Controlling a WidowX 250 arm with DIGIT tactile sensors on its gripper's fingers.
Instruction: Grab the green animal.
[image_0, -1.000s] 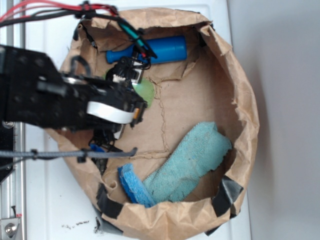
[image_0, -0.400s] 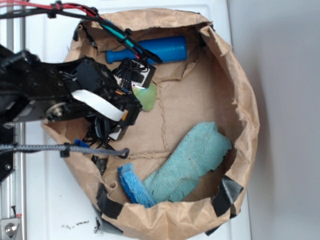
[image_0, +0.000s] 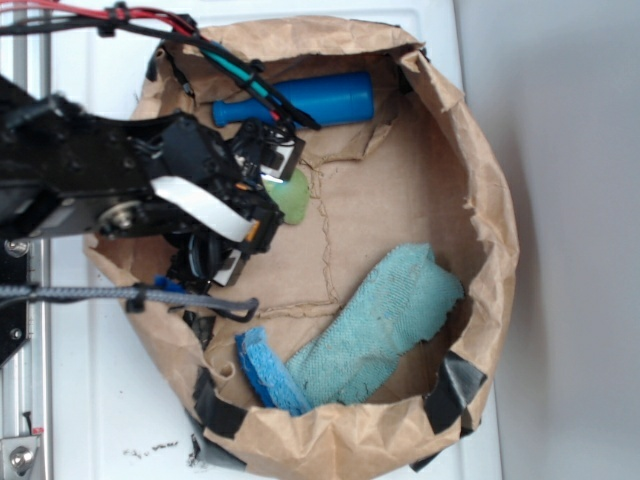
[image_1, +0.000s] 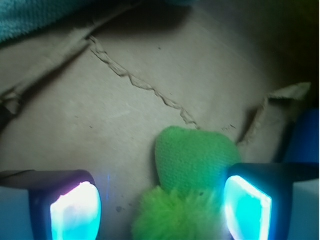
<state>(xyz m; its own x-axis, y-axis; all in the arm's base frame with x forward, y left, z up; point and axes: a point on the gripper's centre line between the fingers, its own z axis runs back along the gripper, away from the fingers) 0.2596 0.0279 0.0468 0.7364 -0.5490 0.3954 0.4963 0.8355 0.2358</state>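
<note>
Claw: the black robot claw (image_1: 161, 205) stands spread wide, its two glowing pale-blue finger pads (image_1: 76, 212) well apart and gripping nothing.
Green animal: the small plush green animal (image_1: 191, 187), a fuzzy yellow-green body with a smoother, darker green flat heart-shaped part, lies between the two pads, nearer the right-hand one in the wrist view; whether it touches that pad is hard to tell, as the glow washes out the edge.
Green animal from outside: only the flat green part (image_0: 290, 195) peeks out beside the black arm (image_0: 110, 185); the fuzzy body is hidden under it.
Floor under claw: creased brown paper bag (image_0: 400, 150) with rolled-down walls and a torn seam running ahead of the claw.
Bottle: blue plastic cylindrical bottle (image_0: 310, 98) lies on its side by the bag wall, just beyond the claw; a blue edge (image_1: 306, 135) shows past the right-hand pad.
Cloth: teal woven cloth (image_0: 385, 320), crumpled, well apart from the claw across the bag floor.
Sponge: blue flat sponge-like piece (image_0: 268, 368) touches the cloth's near end.
</note>
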